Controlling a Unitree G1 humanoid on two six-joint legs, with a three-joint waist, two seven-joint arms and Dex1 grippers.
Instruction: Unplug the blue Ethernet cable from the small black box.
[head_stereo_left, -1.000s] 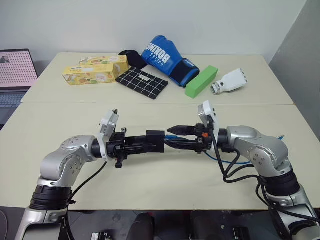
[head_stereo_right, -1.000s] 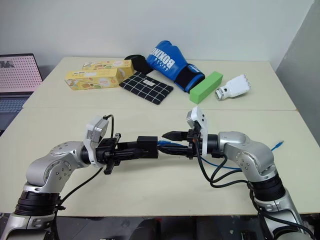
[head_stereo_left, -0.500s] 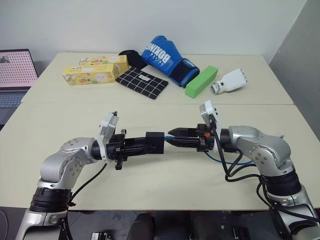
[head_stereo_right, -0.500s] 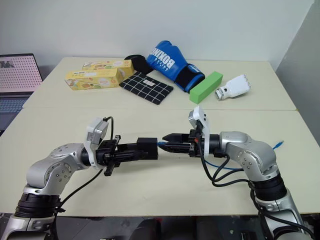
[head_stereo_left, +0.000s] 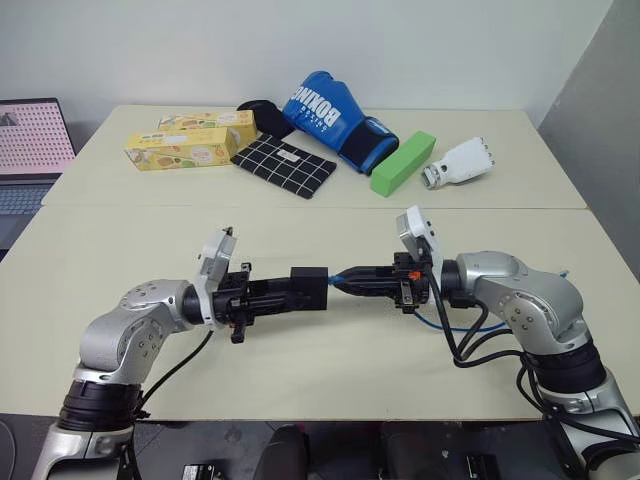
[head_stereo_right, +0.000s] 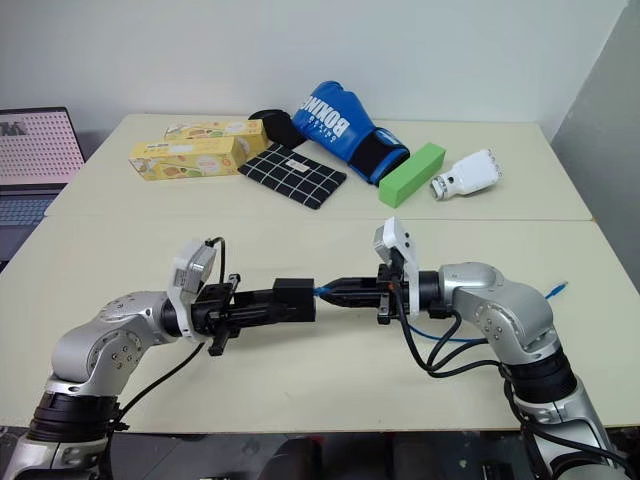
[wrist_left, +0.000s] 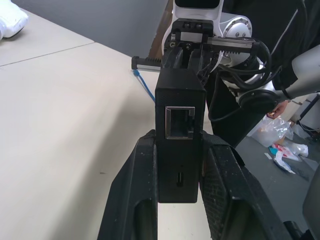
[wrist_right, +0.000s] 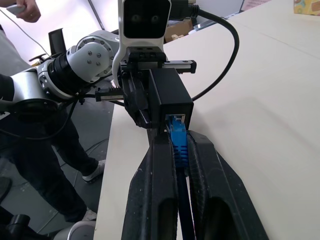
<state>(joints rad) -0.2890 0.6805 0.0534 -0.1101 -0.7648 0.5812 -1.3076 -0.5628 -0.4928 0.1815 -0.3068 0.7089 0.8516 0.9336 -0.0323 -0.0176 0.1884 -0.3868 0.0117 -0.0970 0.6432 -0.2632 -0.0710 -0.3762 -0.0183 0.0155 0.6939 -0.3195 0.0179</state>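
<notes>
The small black box (head_stereo_left: 309, 286) hangs above the front table, and my left gripper (head_stereo_left: 298, 289) is shut on it. In the left wrist view the box (wrist_left: 179, 100) sits between the two fingers, with an empty port facing the camera. The blue Ethernet cable (head_stereo_left: 452, 326) runs from my right wrist side to its plug (wrist_right: 177, 132), which sits in the box's port (wrist_right: 176, 119). My right gripper (head_stereo_left: 346, 279) points at the box from the right and is shut on that plug. The cable's free end (head_stereo_left: 563, 272) lies on the table at the right.
On the far table lie a blue boxing glove (head_stereo_left: 325, 115), a green block (head_stereo_left: 402, 162), a white gadget (head_stereo_left: 458, 162), a black checked cloth (head_stereo_left: 284, 165) and yellow cartons (head_stereo_left: 180, 148). A laptop (head_stereo_left: 30, 140) stands at the left. A person's hand (wrist_right: 22, 7) is in the right wrist view.
My right gripper's fingers were apart around the blue plug and have closed onto it. The left gripper and the box have stayed still.
</notes>
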